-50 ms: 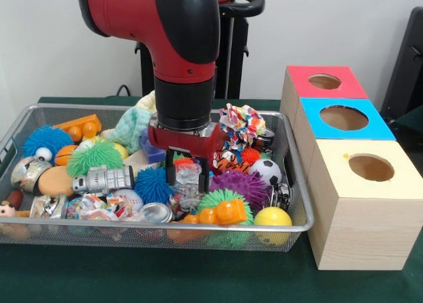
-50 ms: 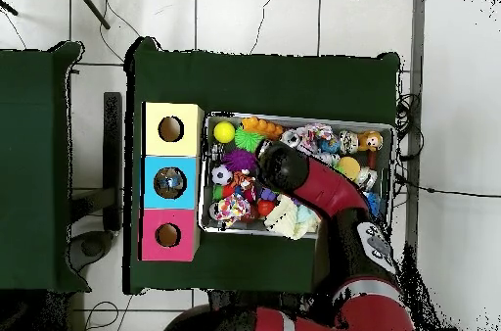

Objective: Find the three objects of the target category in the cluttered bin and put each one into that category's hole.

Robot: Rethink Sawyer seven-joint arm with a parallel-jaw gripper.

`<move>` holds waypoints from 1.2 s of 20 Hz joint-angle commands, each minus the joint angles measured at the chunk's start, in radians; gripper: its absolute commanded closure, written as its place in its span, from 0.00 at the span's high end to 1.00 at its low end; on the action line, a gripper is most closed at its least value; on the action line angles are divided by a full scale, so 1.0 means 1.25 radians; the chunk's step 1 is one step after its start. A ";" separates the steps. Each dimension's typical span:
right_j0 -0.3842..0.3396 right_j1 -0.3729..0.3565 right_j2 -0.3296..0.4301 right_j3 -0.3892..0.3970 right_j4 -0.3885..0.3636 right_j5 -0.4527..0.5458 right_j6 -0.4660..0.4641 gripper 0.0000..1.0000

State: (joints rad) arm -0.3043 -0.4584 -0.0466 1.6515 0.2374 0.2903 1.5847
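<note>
Nearest, green surface (image 1: pixel 132 276) is carrying the wire bin (image 1: pixel 291 184) and three boxes: yellow-topped box (image 1: pixel 367 210), blue (image 1: pixel 344 121), pink (image 1: pixel 324 81). Inside the bin's clutter, the pincer (image 1: pixel 187 177) is open around a clear crinkly object (image 1: pixel 188 184).

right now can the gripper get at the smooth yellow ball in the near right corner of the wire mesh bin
Probably yes. The smooth yellow ball lies on top of the pile with nothing over it, beside the green spiky ball. The gripper is down in the toys a short way off, so it would need to lift and shift first.
</note>
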 commanded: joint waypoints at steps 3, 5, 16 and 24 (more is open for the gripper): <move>-0.037 0.019 0.094 0.107 -0.025 -0.082 0.133 1.00; -0.042 0.021 0.102 0.120 -0.031 -0.102 0.133 1.00; -0.024 0.030 0.100 0.102 -0.017 -0.132 0.141 1.00; -0.001 0.039 0.089 0.047 0.012 -0.118 0.153 1.00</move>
State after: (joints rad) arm -0.3191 -0.4635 -0.0039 1.7215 0.2379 0.1515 1.5847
